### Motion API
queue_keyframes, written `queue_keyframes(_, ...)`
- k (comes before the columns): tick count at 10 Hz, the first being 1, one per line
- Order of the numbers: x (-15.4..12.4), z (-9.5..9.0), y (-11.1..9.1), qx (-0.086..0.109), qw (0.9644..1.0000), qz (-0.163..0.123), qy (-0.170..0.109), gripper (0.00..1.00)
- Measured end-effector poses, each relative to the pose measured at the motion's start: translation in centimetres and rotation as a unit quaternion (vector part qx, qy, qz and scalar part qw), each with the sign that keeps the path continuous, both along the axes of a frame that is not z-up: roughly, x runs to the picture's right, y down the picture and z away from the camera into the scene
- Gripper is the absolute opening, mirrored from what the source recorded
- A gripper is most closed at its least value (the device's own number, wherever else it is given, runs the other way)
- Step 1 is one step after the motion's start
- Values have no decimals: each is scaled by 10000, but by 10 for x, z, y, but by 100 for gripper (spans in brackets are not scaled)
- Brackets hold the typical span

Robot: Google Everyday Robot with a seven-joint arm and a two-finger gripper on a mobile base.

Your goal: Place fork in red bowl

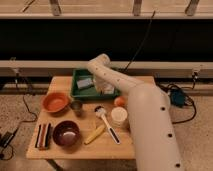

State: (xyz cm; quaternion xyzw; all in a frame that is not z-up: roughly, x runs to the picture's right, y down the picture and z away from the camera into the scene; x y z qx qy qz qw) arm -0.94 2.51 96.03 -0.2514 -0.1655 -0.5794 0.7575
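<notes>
The red bowl [55, 101], orange-red and shallow, sits at the table's left side. My gripper [106, 88] hangs at the end of the white arm, low over the green tray [80, 91] at the back of the table, right of the bowl. The fork does not show anywhere; it may be hidden under the gripper in the tray.
A small metal cup [76, 105] stands just right of the red bowl. A maroon bowl [66, 133], dark striped bars [43, 136], a yellow banana [94, 134], a white-handled utensil [107, 125], a white cup [119, 116] and an orange ball [119, 101] lie at the front.
</notes>
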Motion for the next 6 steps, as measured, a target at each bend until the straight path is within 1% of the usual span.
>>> queue_keyframes(1,1,-2,-3,14,10000,42,-10,3)
queue_keyframes(2,2,-3,-6,37,10000,87,-29,0)
queue_keyframes(5,6,-11,-17,138,9996,212,-117,0)
queue_keyframes(6,9,-23,-29,227,9992,275,-173,0)
